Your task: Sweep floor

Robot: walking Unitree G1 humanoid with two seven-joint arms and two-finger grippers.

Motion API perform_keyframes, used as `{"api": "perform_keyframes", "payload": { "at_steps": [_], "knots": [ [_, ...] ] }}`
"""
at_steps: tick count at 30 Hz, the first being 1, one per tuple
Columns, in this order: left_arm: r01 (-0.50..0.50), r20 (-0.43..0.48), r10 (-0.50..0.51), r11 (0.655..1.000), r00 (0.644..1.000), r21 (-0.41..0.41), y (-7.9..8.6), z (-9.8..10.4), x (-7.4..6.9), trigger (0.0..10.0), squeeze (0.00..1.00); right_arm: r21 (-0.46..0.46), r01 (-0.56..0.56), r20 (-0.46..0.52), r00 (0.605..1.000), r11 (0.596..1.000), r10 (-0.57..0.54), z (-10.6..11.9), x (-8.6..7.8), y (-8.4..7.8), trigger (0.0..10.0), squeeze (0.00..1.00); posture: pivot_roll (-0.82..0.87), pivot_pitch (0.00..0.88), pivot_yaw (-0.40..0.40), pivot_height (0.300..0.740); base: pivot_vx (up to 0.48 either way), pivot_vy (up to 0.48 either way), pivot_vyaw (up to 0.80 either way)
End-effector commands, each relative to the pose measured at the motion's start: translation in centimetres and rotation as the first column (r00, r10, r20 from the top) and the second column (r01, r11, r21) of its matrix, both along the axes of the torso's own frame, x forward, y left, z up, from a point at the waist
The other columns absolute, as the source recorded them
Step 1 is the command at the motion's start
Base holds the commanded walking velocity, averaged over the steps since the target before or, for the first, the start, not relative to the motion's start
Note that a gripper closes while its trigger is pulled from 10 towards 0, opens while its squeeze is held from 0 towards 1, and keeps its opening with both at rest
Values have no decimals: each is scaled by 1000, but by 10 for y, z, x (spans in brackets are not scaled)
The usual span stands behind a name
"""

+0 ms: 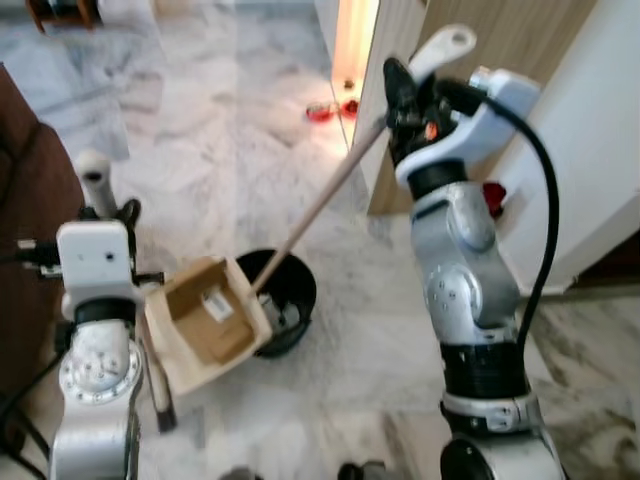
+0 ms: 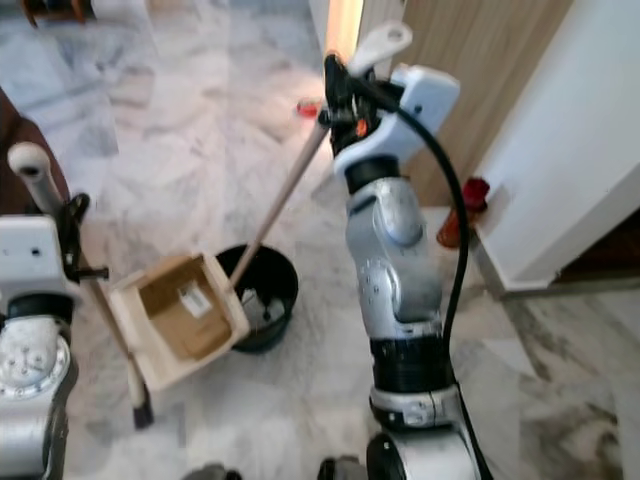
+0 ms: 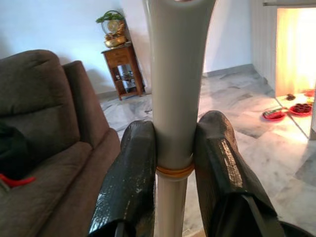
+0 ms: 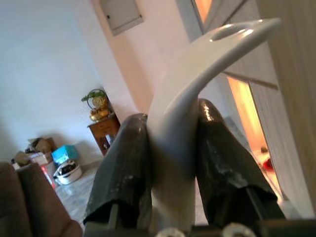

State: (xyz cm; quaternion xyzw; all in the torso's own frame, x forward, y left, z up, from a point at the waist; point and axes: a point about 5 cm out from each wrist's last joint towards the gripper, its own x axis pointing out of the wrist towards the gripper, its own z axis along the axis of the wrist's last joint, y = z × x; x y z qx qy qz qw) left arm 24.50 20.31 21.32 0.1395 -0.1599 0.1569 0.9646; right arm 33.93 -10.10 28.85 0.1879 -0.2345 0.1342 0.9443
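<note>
My right gripper [image 1: 405, 95] is raised high and shut on the white curved grip [image 4: 197, 74] of a long wooden handle [image 1: 320, 205]. That handle slants down to a tan dustpan [image 1: 205, 320], which is tipped against the rim of a black bin [image 1: 292, 292] on the marble floor. My left gripper [image 3: 174, 143] is shut on the pale upright handle [image 1: 95, 180] of a broom. The broom's dark head [image 1: 165, 415] rests on the floor beside the dustpan.
A brown sofa [image 1: 20, 200] stands close on the left. Red bowls [image 1: 320, 112] lie by the lit doorway ahead. A wooden panel [image 1: 520, 40] and a white wall [image 1: 590, 150] close off the right, with a red object [image 1: 493, 197] at their foot.
</note>
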Motion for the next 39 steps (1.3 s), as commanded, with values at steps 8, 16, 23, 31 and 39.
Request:
{"api": "perform_keyframes", "payload": {
  "at_steps": [8,16,23,31,39],
  "knots": [
    [-34,53,32,999,998,29,5,11,-6,10000,0,27,-23,79,997,999,21,17,-7,6,10000,0,36,170,-61,740,351,0,0],
    [-30,61,28,999,998,26,4,12,-7,10000,0,40,-15,107,994,999,11,24,-9,4,10000,0,35,169,-61,740,352,0,0],
    [-28,60,27,999,998,26,3,12,-6,10000,0,61,-1,181,983,998,-10,41,-13,0,10000,0,32,166,-61,740,352,0,0],
    [-23,58,22,999,998,25,3,11,-6,10000,0,54,3,183,983,999,-12,41,-13,0,10000,0,33,160,-60,740,352,0,0],
    [-25,57,23,999,998,26,3,12,-6,10000,0,51,-1,184,983,999,-9,42,-12,1,10000,0,33,165,-60,740,351,0,0]
  ]
}}
